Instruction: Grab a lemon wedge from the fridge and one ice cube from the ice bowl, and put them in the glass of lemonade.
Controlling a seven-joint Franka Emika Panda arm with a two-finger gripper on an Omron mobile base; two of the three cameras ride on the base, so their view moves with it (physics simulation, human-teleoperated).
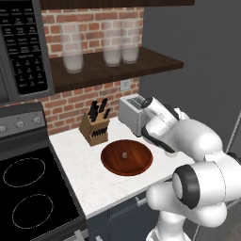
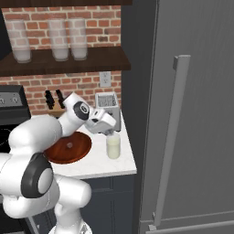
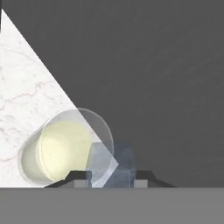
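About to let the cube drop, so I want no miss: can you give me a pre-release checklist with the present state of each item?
1. Ice cube pinched between the end effector fingertips: ok, the hand view shows a pale translucent cube there.
2. End effector above the glass of lemonade: ok in the right base view.
3. Cube centred over the glass mouth: not ok, the hand view puts it at the rim, toward the counter edge.
4. Glass upright on the counter: ok.
5. Lemon wedge already in the glass: cannot tell.
6. Another cube in the ice bowl: ok, one small cube lies in it.
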